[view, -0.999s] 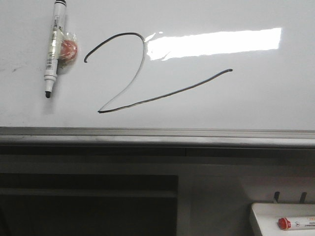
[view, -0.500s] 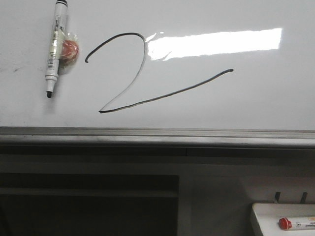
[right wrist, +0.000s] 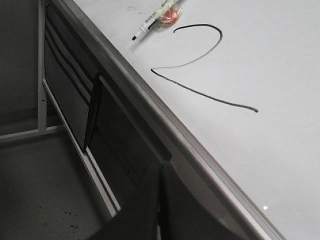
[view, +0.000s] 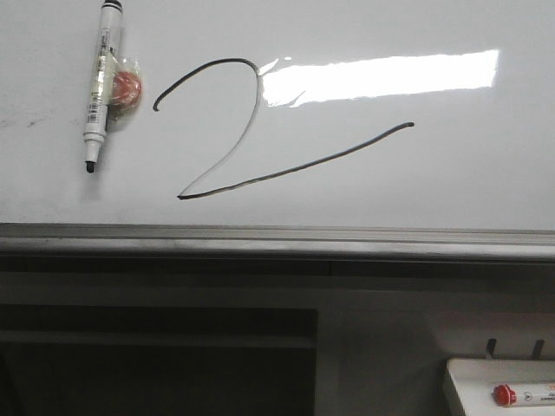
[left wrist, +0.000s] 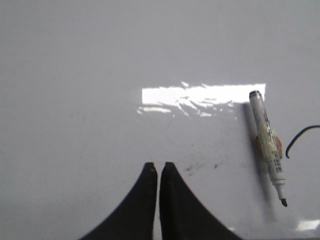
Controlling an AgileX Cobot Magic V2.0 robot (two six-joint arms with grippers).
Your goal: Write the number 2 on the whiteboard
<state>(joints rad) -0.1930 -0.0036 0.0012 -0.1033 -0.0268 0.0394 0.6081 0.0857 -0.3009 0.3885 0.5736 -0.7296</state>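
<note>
The whiteboard [view: 468, 182] fills the upper front view, with its grey metal rim along the lower edge. The number 2 [view: 234, 147] is drawn on it in thin black line; it also shows in the right wrist view [right wrist: 200, 55]. An uncapped black marker [view: 100, 82] lies on the board left of the 2, beside a red object in clear wrap [view: 126, 87]. My left gripper [left wrist: 159, 166] is shut and empty over bare board, the marker [left wrist: 268, 140] off to its side. My right gripper [right wrist: 161, 172] is shut and empty, below the board's rim [right wrist: 165, 127]. Neither gripper shows in the front view.
A small white tray [view: 499, 381] with a red-capped marker [view: 520, 395] sits at the lower right below the board. A dark cabinet frame [view: 156, 338] lies under the rim. A bright light reflection [view: 381, 76] crosses the board.
The front view has shifted slightly, so the marker and the 2 appear a few pixels to the right. Nothing on the board has moved.
</note>
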